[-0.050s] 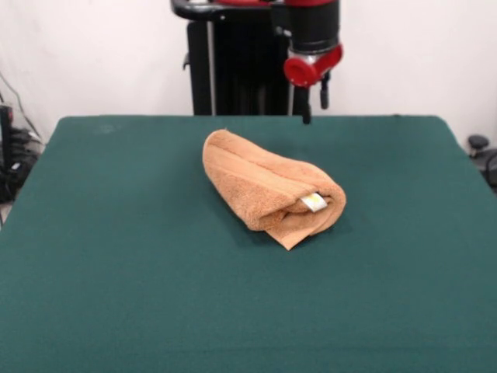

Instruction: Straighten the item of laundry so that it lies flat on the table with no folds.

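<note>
The item of laundry (260, 183), an orange-tan terry towel, lies rolled and folded over itself in a thick bundle near the middle of the table (116, 272). It runs diagonally from upper left to lower right. A small white tag with yellow print (314, 202) shows at its right end, and a pointed corner (291, 239) sticks out below. My gripper (314, 114) hangs above the table's far edge, behind and above the towel's right end and well apart from it. Its two dark fingers stand apart, open, with nothing between them.
The dark green table top spreads wide on all sides of the towel. Cables and dark gear (12, 159) sit off the table's left side. A dark object (481, 151) stands off its right side.
</note>
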